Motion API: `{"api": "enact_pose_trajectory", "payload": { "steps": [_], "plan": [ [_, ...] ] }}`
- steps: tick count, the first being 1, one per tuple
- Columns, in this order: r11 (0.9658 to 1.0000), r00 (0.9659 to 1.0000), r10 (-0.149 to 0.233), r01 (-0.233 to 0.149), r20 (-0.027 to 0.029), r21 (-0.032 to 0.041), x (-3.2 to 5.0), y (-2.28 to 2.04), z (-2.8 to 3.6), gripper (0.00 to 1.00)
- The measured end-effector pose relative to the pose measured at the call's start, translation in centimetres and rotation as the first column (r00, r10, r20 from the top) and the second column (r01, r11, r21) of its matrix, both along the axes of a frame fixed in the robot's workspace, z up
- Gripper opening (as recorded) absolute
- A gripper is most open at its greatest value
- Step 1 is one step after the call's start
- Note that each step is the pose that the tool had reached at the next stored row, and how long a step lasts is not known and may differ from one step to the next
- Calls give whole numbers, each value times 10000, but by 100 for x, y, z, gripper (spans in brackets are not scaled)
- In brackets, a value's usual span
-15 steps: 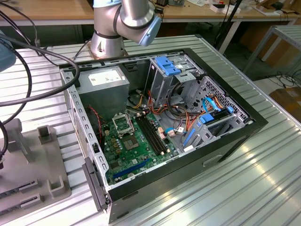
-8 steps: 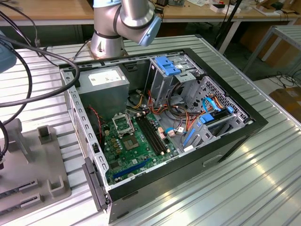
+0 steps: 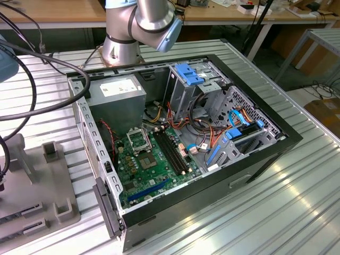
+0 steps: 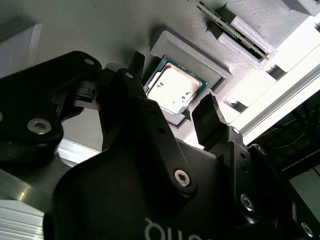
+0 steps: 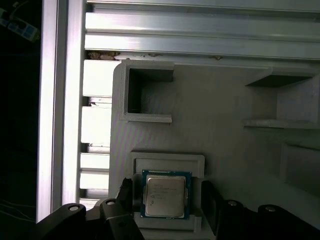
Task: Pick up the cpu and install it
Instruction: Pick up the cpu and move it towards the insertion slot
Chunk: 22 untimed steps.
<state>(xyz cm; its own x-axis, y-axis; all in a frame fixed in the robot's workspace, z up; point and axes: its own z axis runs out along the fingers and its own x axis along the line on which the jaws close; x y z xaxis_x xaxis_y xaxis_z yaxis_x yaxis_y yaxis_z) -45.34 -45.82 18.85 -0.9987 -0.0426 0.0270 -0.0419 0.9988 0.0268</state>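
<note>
We find the cpu [image 5: 165, 194] lying flat, silver face up, in a shallow square recess of the grey fixture [image 5: 220, 100] — not in the computer. In the first wrist view the gripper [image 5: 167, 197] stands about it with its two black fingers [image 5: 125, 195] spread apart, one on either side of the chip. A thin strip of grey shows between each finger and the chip's edge, so nothing is clamped. The second wrist view gives us the same straddle past the gripper's dark body, the bright chip framed between the fingertips. In the exterior view the fixture sits on the slatted metal table [image 3: 276, 212] at the exterior view's left, just beside the open computer case [image 3: 212, 199] — inside it we see the metal-framed socket [image 3: 139, 141] on the green motherboard [image 3: 159, 175], near the grey power supply [image 3: 117, 95].
</note>
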Motion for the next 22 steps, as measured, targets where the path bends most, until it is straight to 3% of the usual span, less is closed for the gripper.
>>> {"api": "enact_pose_trajectory", "payload": {
  "steps": [9,10,22],
  "plan": [
    [10000,10000,1,-1,0,-2,0,0,0,64],
    [10000,10000,1,-1,0,-2,0,0,0,57],
    [10000,10000,1,-1,1,-1,-1,2,20,57]
  ]
}}
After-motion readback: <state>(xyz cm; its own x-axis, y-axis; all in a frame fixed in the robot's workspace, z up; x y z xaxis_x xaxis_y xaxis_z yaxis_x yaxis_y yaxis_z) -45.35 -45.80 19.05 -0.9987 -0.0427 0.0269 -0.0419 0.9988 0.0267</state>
